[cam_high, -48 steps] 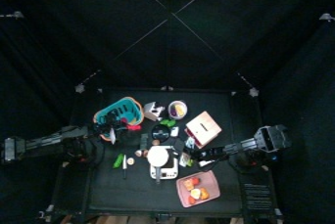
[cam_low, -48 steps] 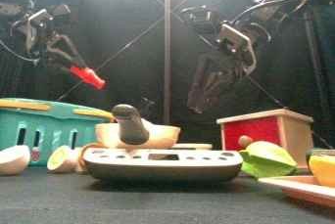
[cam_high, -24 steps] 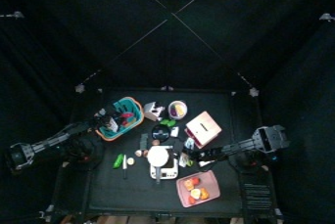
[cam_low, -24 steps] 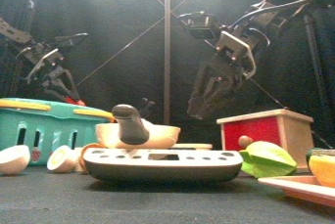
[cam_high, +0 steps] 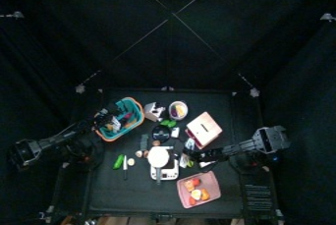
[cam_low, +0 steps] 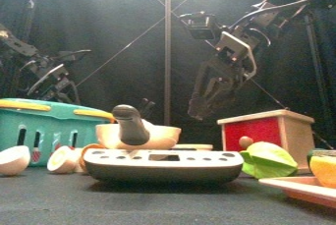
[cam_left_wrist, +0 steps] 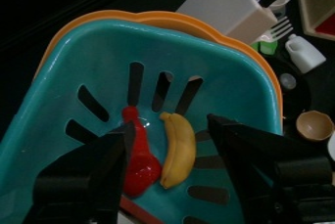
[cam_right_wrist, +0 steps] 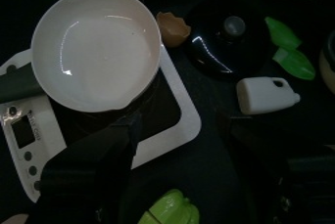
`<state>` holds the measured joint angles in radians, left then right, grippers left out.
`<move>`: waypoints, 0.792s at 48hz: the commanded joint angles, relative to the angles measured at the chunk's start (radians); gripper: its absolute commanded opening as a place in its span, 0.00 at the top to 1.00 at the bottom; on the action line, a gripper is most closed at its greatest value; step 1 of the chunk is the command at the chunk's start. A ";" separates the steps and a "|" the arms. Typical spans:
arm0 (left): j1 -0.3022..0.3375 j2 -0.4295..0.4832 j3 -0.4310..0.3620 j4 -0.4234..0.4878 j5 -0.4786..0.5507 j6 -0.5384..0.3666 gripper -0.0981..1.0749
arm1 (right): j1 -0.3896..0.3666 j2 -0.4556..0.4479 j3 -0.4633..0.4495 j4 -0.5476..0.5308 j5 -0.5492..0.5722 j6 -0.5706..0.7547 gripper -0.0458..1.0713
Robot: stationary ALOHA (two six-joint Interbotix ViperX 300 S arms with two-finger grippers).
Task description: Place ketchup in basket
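Note:
The teal basket [cam_left_wrist: 197,71] shows large in the left wrist view. The red ketchup bottle [cam_left_wrist: 136,156] lies inside it beside a yellow banana [cam_left_wrist: 178,150]. My left gripper [cam_left_wrist: 170,164] hangs open and empty just over the basket's inside. In the front view the left gripper [cam_low: 47,76] is above the basket [cam_low: 46,126] at the left. From the top the basket [cam_high: 126,114] stands at the table's back left. My right gripper [cam_low: 210,93] hangs open and empty above the table's middle.
A white pan [cam_right_wrist: 98,52] sits on a white stove at the front middle. A red wooden box [cam_low: 266,131], a green fruit [cam_low: 269,158] and a pink tray [cam_high: 197,190] with orange fruit stand at the right. Eggshell halves [cam_low: 16,158] lie by the basket.
One second ago my left gripper held the ketchup above the basket. It went down, let go, and now stands open with the ketchup lying in the basket. The right arm barely moved.

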<state>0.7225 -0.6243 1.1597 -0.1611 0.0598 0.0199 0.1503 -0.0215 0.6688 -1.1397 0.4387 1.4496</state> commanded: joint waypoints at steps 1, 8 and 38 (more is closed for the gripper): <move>0.003 0.002 -0.012 -0.006 -0.017 0.000 0.08 | -0.002 -0.017 -0.018 -0.002 0.002 -0.002 0.12; -0.011 0.002 -0.011 -0.011 -0.020 0.002 0.08 | 0.000 -0.012 -0.018 -0.003 0.000 -0.002 0.12; -0.043 -0.015 -0.018 -0.021 -0.005 0.002 0.08 | 0.006 -0.035 -0.048 0.012 0.037 -0.026 0.12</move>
<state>0.6903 -0.6274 1.1628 -0.1749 0.0522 0.0199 0.1565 -0.0138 0.6581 -1.1367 0.4571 1.4266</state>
